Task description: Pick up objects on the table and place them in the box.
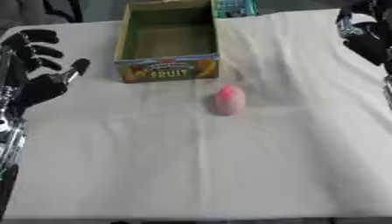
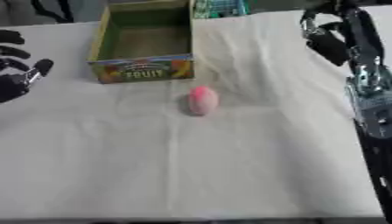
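A pink, egg-shaped object (image 1: 229, 99) lies on the white cloth just in front of the open cardboard box (image 1: 168, 70) marked FRUIT, whose inside looks empty. My left hand (image 1: 38, 65) hovers at the left edge, level with the box, fingers spread and open, holding nothing. My right hand (image 2: 327, 41) is up at the far right, well away from the pink object; it shows clearly, dark with silver metal parts.
The white cloth (image 1: 191, 166) covers the whole table. A teal item (image 1: 233, 7) sits behind the box at the far edge. My right arm (image 2: 367, 96) runs down the right side.
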Action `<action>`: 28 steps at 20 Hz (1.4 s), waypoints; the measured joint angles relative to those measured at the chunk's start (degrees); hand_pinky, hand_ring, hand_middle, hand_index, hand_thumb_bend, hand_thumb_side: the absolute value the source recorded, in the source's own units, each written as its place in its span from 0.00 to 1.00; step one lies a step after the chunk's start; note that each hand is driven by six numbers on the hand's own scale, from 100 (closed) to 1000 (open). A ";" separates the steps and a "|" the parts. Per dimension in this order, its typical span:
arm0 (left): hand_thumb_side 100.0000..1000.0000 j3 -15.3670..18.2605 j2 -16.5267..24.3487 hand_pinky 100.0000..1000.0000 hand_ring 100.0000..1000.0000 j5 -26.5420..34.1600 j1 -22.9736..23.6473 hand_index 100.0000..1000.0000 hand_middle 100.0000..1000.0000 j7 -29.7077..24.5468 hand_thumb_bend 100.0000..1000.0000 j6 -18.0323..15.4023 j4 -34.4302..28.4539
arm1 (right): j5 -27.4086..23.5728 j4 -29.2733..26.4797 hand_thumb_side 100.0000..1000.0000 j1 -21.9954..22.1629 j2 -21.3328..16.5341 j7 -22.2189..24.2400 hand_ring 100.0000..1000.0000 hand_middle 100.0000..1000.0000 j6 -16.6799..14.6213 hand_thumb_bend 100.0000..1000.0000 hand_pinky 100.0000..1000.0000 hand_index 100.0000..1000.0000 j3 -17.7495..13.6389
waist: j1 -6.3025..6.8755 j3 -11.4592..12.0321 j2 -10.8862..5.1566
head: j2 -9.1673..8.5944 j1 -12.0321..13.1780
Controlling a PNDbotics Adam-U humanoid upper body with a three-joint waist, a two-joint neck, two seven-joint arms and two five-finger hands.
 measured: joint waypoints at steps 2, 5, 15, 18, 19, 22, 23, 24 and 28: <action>0.00 -0.07 0.00 0.46 0.55 0.00 -0.01 0.68 0.59 -0.09 0.56 0.03 0.00 | 1.00 2.33 0.44 -1.49 0.76 1.91 0.88 0.71 -0.74 0.00 0.71 0.91 1.65 | 0.00 0.09 0.00 | -0.13 -0.19; 0.00 -0.30 0.00 0.46 0.55 0.00 -0.04 0.68 0.59 -0.22 0.56 -0.05 0.00 | 2.37 5.86 0.46 -3.34 2.12 5.25 0.90 0.75 -2.10 0.00 0.72 0.93 4.07 | 0.00 0.32 0.00 | -0.14 -0.51; 0.00 -0.34 -0.03 0.46 0.55 0.00 -0.15 0.68 0.59 -0.44 0.56 -0.03 0.00 | 5.96 13.34 0.52 -6.00 5.74 15.93 0.98 0.81 -6.98 0.00 0.81 0.96 8.35 | -0.04 0.58 0.00 | -0.40 -1.75; 0.00 -0.34 -0.03 0.46 0.55 0.00 -0.15 0.68 0.59 -0.45 0.56 -0.02 0.00 | 7.41 13.42 0.51 -6.04 6.00 18.09 0.97 0.80 -8.55 0.00 0.82 0.96 8.89 | -0.15 0.58 0.00 | -0.66 -1.86; 0.00 -0.34 -0.03 0.46 0.56 0.00 -0.15 0.68 0.59 -0.45 0.56 -0.02 0.00 | 8.06 13.39 0.50 -6.07 6.06 18.78 0.97 0.80 -9.12 0.00 0.82 0.95 9.04 | -0.16 0.58 0.00 | -0.69 -1.87; 0.00 -0.34 -0.03 0.46 0.56 0.00 -0.15 0.68 0.59 -0.46 0.56 -0.02 0.01 | 9.87 12.90 0.48 -6.16 6.06 20.81 0.97 0.80 -11.08 0.00 0.83 0.94 9.69 | -0.16 0.56 0.00 | -0.72 -1.89; 0.00 -0.34 -0.03 0.46 0.56 0.00 -0.15 0.68 0.59 -0.46 0.56 -0.02 0.01 | 10.40 12.60 0.48 -6.16 6.06 21.48 0.97 0.80 -11.75 0.00 0.84 0.94 9.95 | -0.17 0.54 0.00 | -0.73 -1.91; 0.00 -0.34 -0.03 0.46 0.56 0.00 -0.15 0.68 0.59 -0.46 0.56 -0.02 0.02 | 10.99 12.33 0.47 -6.16 6.06 22.13 0.97 0.80 -12.40 0.00 0.84 0.94 10.26 | -0.17 0.52 0.00 | -0.74 -1.97; 0.00 -0.35 -0.03 0.46 0.56 0.00 -0.15 0.68 0.59 -0.50 0.55 0.01 0.03 | 13.39 11.92 0.47 -6.02 6.07 24.81 0.97 0.80 -15.00 0.00 0.85 0.93 11.53 | -0.19 0.50 0.00 | -0.75 -2.31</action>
